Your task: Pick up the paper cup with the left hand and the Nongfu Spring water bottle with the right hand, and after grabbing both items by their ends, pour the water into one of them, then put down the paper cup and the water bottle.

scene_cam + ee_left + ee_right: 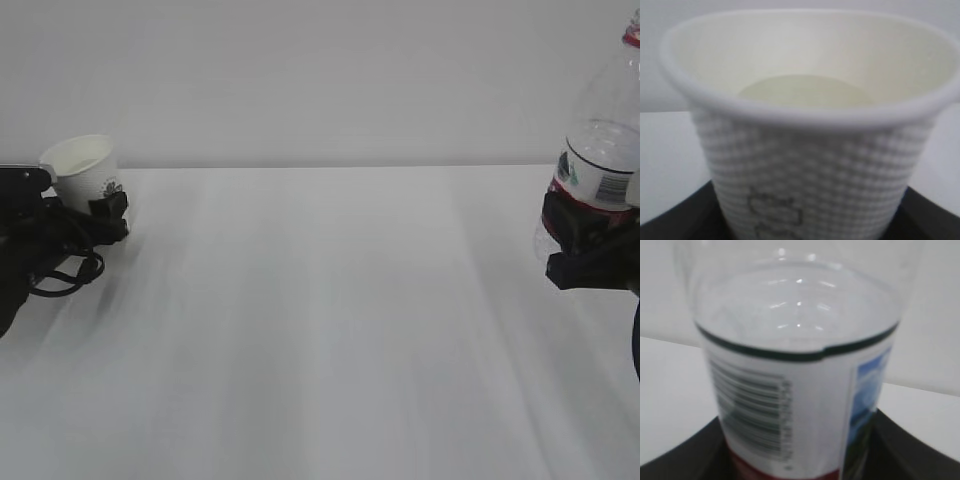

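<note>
The paper cup [85, 172] is seen at the far left of the white table [320, 330], gripped low on its body by the left hand [108, 215], whose black fingers are clamped on it. The cup is tilted slightly, its open mouth turned up and toward the left. In the left wrist view the cup [805, 150] fills the picture: a rolled rim, a dimpled wall, a dark printed mark low on its side and a pale round bottom inside. Whether liquid lies in it cannot be told.

At the far right edge, the Nongfu Spring water bottle [600, 160] is held nearly upright by the right hand [590, 245], which is closed around its lower part at the red band of the label. The red neck ring is cut by the picture's top corner. In the right wrist view the bottle [795, 390] shows a barcode and a dark line along the label's upper edge. The two things are well apart, with bare table between them.
</note>
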